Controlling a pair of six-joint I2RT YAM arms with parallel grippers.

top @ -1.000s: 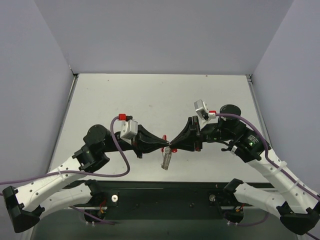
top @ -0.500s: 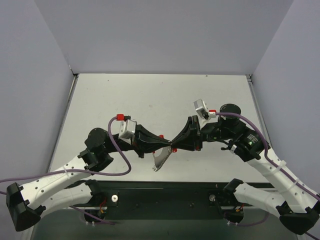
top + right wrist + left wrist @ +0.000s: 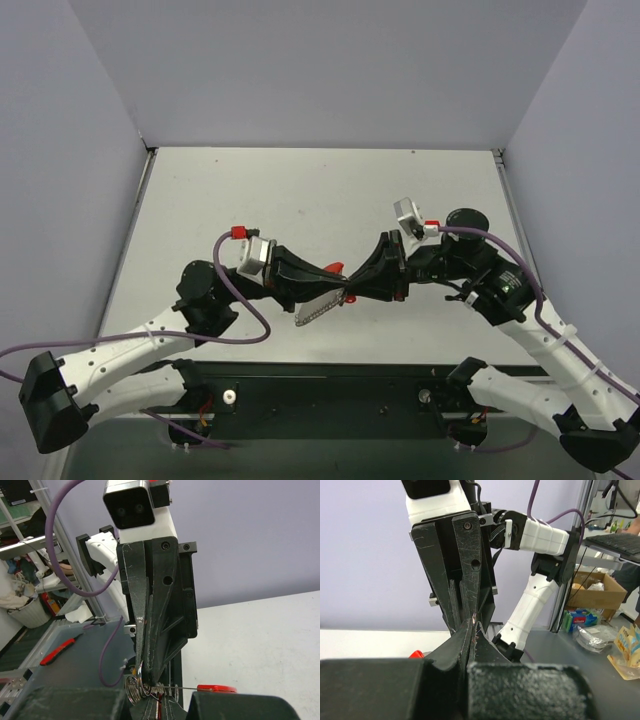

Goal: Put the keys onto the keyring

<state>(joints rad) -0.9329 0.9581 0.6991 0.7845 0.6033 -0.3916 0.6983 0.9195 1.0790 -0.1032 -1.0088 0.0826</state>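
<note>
Left gripper (image 3: 341,290): scuffed black plastic fingers pressed together, pinching the small red-loop keyring (image 3: 351,298) at the tips. Right gripper (image 3: 358,293) meets it nose to nose with its fingers also together; can't tell what it pinches. A ridged silver wire coil (image 3: 320,308) juts diagonally from the junction above the matte white table (image 3: 300,200).

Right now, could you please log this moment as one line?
left gripper: shut | right gripper: shut, tips meeting | keyring coil: hanging from tips | keys: not discernible

Above the table (image 3: 300,200), left gripper (image 3: 342,291) and right gripper (image 3: 354,293) meet tip to tip, the keyring (image 3: 318,308) at their junction.
</note>
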